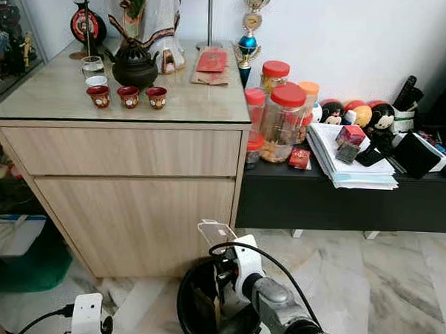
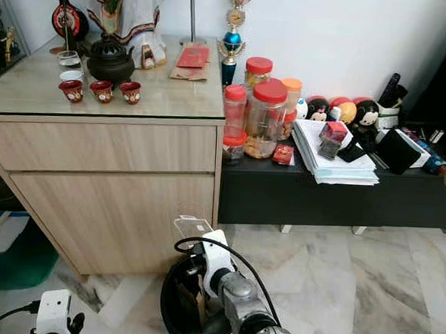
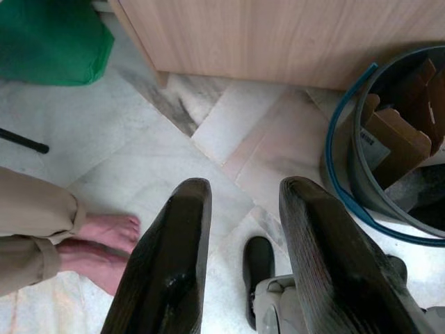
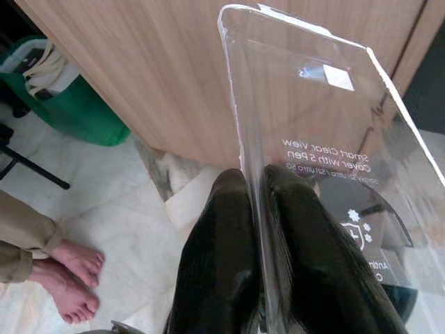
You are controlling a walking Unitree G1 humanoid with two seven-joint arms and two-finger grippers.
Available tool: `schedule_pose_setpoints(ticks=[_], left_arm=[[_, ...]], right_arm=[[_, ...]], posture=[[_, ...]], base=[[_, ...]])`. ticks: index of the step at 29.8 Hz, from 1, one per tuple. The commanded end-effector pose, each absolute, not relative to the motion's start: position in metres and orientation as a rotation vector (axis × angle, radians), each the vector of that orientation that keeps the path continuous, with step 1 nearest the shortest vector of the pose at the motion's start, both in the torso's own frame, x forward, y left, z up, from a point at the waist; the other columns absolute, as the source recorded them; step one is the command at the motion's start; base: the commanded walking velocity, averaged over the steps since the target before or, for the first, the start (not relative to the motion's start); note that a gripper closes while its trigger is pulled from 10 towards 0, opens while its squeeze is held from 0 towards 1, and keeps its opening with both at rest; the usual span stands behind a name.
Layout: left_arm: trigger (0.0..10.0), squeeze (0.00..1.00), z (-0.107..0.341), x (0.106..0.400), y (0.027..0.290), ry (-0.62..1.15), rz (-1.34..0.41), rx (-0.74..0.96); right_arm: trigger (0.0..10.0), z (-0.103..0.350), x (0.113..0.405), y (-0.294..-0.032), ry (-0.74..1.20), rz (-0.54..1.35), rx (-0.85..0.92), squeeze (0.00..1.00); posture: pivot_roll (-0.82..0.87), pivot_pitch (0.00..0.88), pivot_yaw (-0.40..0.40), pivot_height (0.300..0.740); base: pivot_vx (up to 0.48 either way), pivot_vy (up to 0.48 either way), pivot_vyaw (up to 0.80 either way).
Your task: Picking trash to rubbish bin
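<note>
Right gripper (image 4: 256, 209) clamped on one clear plastic package (image 4: 327, 139), held above one rubbish bin (image 1: 191, 302); left gripper (image 3: 243, 209) spread, nothing grasped. Two bare feet (image 4: 69, 278) seen by wrist cameras.

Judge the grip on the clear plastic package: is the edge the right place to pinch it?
Probably yes. The clear plastic package is a thin, flat, stiff sheet, so the right gripper pinches across its two faces at one end, leaving the rest upright above the rubbish bin. Coming edge-on suits its flatness.
</note>
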State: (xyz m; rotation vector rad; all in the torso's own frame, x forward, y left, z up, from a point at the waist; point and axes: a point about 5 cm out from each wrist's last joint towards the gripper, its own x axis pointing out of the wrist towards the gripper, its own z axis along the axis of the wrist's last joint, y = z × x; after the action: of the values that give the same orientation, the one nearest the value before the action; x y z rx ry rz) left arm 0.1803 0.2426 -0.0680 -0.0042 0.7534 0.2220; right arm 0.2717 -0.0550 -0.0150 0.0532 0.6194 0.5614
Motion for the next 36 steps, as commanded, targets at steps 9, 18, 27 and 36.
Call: schedule_pose_setpoints(ticks=[9, 18, 27, 36], left_arm=[[10.0, 0.0, -0.07, 0.177, 0.242, 0.755, 0.231, -0.018], [10.0, 0.0, -0.069, 0.177, 0.242, 0.755, 0.232, -0.018], [10.0, 0.0, -0.069, 0.178, 0.243, 0.754, 0.233, -0.016], [10.0, 0.0, -0.069, 0.178, 0.244, 0.755, 0.236, -0.012]], right_arm=[[10.0, -0.007, 0.279, -0.05, 0.586, 0.576, 0.055, 1.0], [10.0, -0.006, 0.28, -0.05, 0.582, 0.572, 0.05, 1.0], [10.0, -0.007, 0.28, -0.054, 0.582, 0.554, 0.052, 1.0], [10.0, -0.018, 0.273, -0.069, 0.615, 0.507, 0.028, 0.0]], posture=[[-0.01, 0.031, -0.061, 0.74], [-0.01, 0.031, -0.061, 0.74], [0.0, 0.026, -0.059, 0.74], [-0.01, 0.026, -0.054, 0.74]], base=[[0.0, 0.0, 0.0], [0.0, 0.0, 0.0], [0.0, 0.0, 0.0], [0.0, 0.0, 0.0]])
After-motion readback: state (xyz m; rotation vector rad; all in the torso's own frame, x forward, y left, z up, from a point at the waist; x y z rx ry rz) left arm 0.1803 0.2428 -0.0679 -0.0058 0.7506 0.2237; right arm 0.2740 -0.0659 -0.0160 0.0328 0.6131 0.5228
